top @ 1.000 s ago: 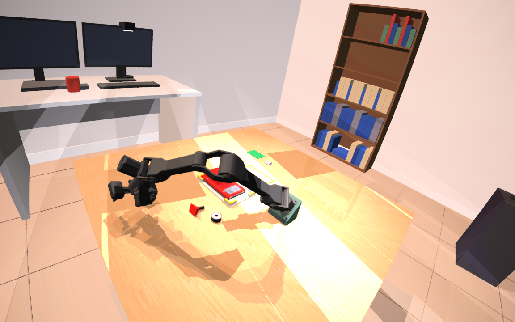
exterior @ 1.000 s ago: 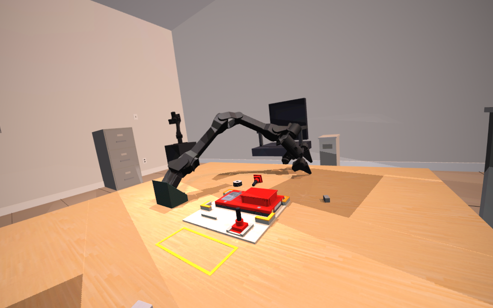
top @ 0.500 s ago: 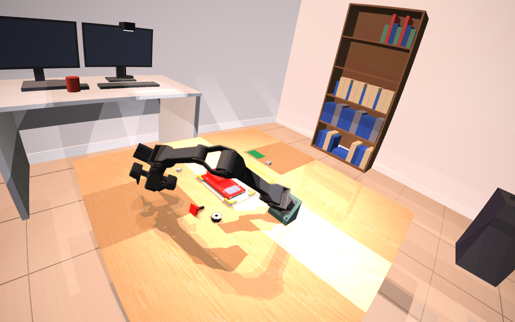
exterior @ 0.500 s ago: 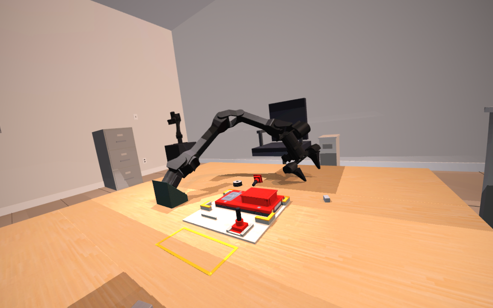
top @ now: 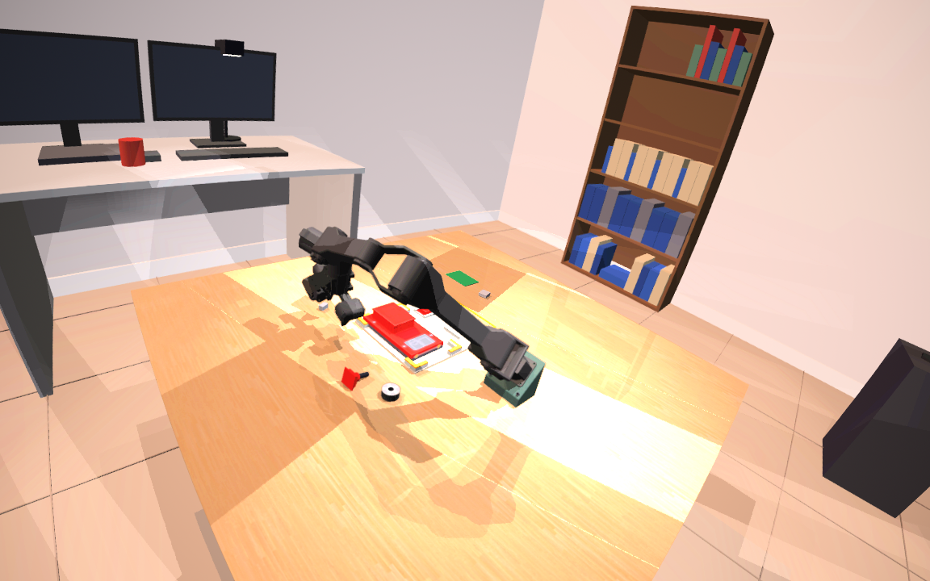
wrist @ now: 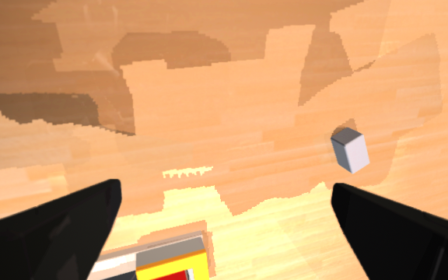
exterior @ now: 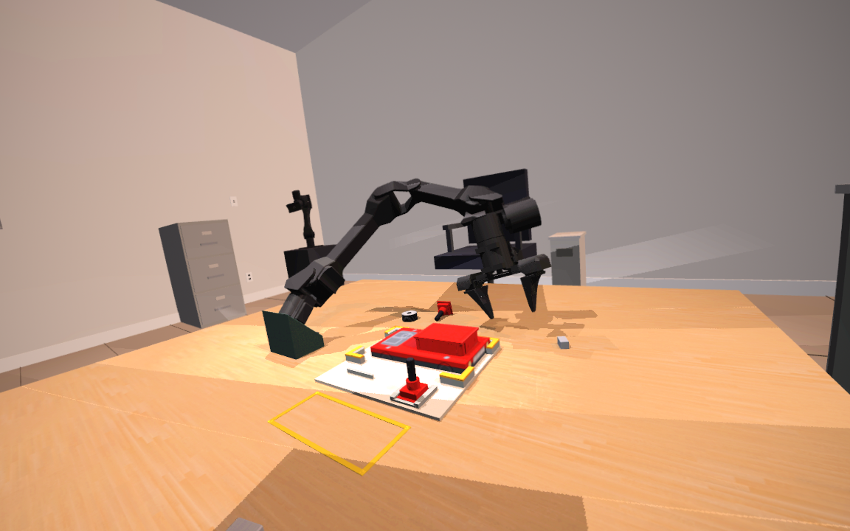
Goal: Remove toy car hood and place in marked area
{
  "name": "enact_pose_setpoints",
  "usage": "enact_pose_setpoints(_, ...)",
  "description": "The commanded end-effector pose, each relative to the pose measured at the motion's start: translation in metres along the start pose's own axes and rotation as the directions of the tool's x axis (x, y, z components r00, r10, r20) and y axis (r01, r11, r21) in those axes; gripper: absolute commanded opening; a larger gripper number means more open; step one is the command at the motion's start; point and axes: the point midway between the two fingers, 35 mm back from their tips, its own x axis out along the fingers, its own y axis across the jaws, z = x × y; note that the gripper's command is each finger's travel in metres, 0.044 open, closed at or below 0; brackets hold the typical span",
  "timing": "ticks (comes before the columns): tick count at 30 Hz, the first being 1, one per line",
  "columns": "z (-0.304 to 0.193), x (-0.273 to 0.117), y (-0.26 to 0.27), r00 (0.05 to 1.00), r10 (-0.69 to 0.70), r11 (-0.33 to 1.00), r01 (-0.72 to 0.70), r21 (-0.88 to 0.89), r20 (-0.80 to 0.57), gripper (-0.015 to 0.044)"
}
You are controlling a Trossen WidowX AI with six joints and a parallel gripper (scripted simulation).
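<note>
Pincer wide, car on its board

The black pincer [top: 333,303] [exterior: 513,314] [wrist: 228,191] is held wide, with its tips pointed down over the brown wooden surface [top: 258,462] [exterior: 679,396] [wrist: 228,136]. It is held up past one end of the red toy car [top: 402,335] [exterior: 395,349] [wrist: 171,276], apart from it.

The car is set on a flat white board [exterior: 349,379] [wrist: 119,261], between yellow and grey corner blocks [top: 416,363] [exterior: 457,377] [wrist: 197,258]. A red box-shaped part [top: 390,316] [exterior: 446,338] is seen on top of the car. It cannot be told for sure which red part is called the hood. On the same board, a red square peg with a black stick [exterior: 412,389] is stood upright.

Beside the board, the marked area is shown by a thin yellow outline [exterior: 361,410]. On the other side of the car, a black and white wheel [top: 383,390] [exterior: 409,316] can be seen near a tipped red peg [top: 349,378] [exterior: 443,309]. A small grey block [top: 323,307] [exterior: 563,342] [wrist: 351,152] is seen near the pincer.
</note>
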Motion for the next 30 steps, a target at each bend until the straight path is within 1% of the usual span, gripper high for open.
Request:
enact_pose_setpoints(1,-0.054,-0.016,0.007,0.995,0.088,0.907,-0.063,0.416,-0.041,0.0440)
enact_pose_setpoints(4,-0.085,-0.027,0.014,0.988,0.147,0.748,-0.080,0.658,-0.047,0.0440)
enact_pose_setpoints(7,-0.113,-0.040,0.023,0.978,0.206,0.523,-0.091,0.847,-0.022,0.0440)
enact_pose_setpoints(10,-0.135,-0.054,0.035,0.966,0.256,0.244,-0.105,0.964,0.041,0.0440)
enact_pose_setpoints(11,-0.140,-0.058,0.038,0.962,0.265,0.168,-0.107,0.980,0.059,0.0440)
enact_pose_setpoints(12,-0.142,-0.060,0.040,0.960,0.270,0.122,-0.107,0.987,0.071,0.0440)
enact_pose_setpoints(13,-0.143,-0.061,0.041,0.960,0.271,0.106,-0.108,0.988,0.075,0.0440)
enact_pose_setpoints(30,-0.143,-0.058,0.041,0.960,0.271,0.106,-0.107,0.989,0.075,0.0440)
